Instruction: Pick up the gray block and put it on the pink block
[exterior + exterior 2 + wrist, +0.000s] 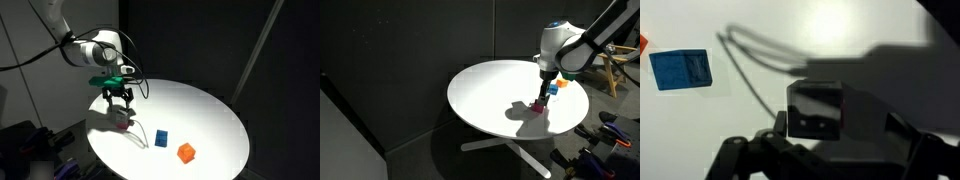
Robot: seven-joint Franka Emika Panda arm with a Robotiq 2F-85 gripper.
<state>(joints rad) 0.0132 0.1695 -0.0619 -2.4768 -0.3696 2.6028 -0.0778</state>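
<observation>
In the wrist view the gray block (815, 110) sits between my gripper's (840, 128) fingers. A thin magenta sliver shows at its right edge, so it seems to rest on the pink block. The left finger is close to the gray block and the right finger stands clear of it, so the jaws are open. In both exterior views the gripper (120, 100) (542, 96) hangs just above the pink block (124, 123) (537, 107) on the round white table (205, 110) (485, 85). The gray block can be made out in one of them.
A blue block (161, 137) (680, 69) and an orange block (186, 152) lie on the table a short way from the gripper. They also show behind it in an exterior view, blue (562, 85) and orange (551, 88). Dark curtains surround the table.
</observation>
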